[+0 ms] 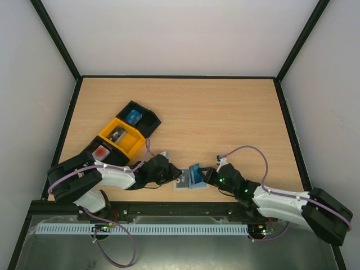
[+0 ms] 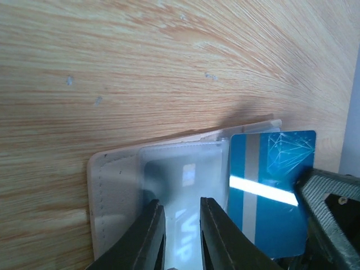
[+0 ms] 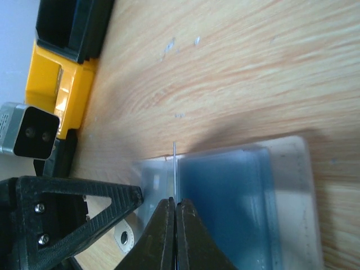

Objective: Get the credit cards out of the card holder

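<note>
Credit card (image 2: 270, 188), blue, pinched in right hand (image 3: 175, 201); left hand (image 2: 181, 203) slightly open over card holder (image 2: 169, 163).

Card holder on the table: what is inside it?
A blue card sticks out of the card holder, pinched by the right gripper. Another card lies inside, visible through the cloudy plastic window.

readable text: VIP | blue card (image 2: 270, 219): perhaps a diamond emblem

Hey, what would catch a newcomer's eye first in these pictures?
Two claws meet over a pale wallet near the front of the table: the left claw is slightly open over it, the right claw grips a bright blue card sticking out of it. Yellow and black trays sit to the left.
</note>
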`<state>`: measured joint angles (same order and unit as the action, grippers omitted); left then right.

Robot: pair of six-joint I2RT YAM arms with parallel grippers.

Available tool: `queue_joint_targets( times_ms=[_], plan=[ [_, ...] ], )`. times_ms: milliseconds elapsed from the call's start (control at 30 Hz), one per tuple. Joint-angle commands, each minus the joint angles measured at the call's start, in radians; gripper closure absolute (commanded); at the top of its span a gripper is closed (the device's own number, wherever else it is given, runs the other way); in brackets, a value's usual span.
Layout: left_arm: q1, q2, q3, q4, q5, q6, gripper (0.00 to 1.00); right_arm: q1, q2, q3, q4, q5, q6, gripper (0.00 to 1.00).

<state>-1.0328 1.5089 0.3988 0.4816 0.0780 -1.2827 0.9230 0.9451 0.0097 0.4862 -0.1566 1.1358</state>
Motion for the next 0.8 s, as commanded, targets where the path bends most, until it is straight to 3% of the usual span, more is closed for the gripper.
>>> queue_joint_targets(
  times_ms=[0, 167, 500, 767],
  plan=[
    [0.010, 0.000, 0.018, -0.159, -0.015, 0.044, 0.76, 0.001, -0.135, 0.021, -0.227, 0.114, -0.082, 0.98],
    [0.029, -0.052, 0.103, -0.250, -0.011, 0.081, 0.67, 0.000, -0.220, 0.059, -0.296, 0.131, -0.179, 0.98],
    [0.145, -0.260, 0.227, -0.410, 0.064, 0.138, 0.47, 0.001, -0.349, 0.129, -0.248, 0.184, -0.458, 0.98],
    [0.209, -0.507, 0.213, -0.409, 0.082, 0.054, 0.46, 0.004, -0.341, 0.176, -0.104, 0.119, -0.817, 0.98]
  ],
)
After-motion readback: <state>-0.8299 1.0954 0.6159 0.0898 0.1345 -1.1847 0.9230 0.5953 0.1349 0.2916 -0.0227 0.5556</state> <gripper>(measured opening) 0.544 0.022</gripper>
